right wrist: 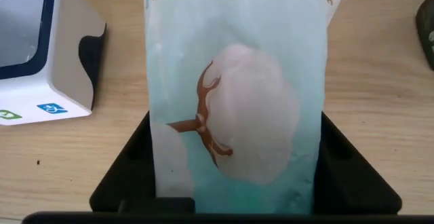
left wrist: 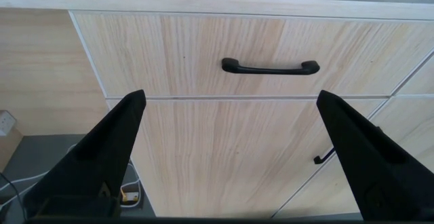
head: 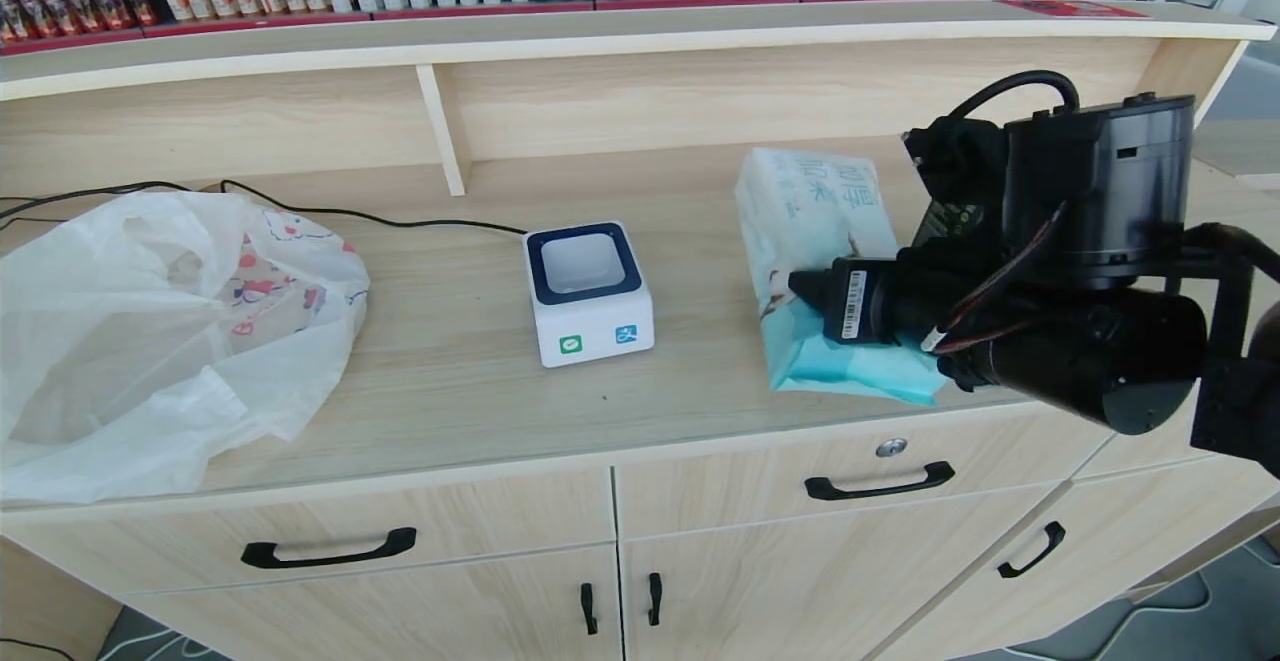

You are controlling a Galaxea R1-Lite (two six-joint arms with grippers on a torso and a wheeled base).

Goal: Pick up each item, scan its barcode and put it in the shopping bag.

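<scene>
Light wood counter [head: 450, 341], drawers underneath. A small white scanner [head: 588, 293] with a dark blue rim sits about mid-counter, window facing up. Well off to the scanner's left there's a crumpled white shopping bag [head: 150, 331], slumped near the front edge. Just right of the scanner a teal and white tissue pack [head: 815, 231] lies flat, long side running front to back. A thin black cable [head: 400, 221] trails from behind the scanner off to the left
</scene>
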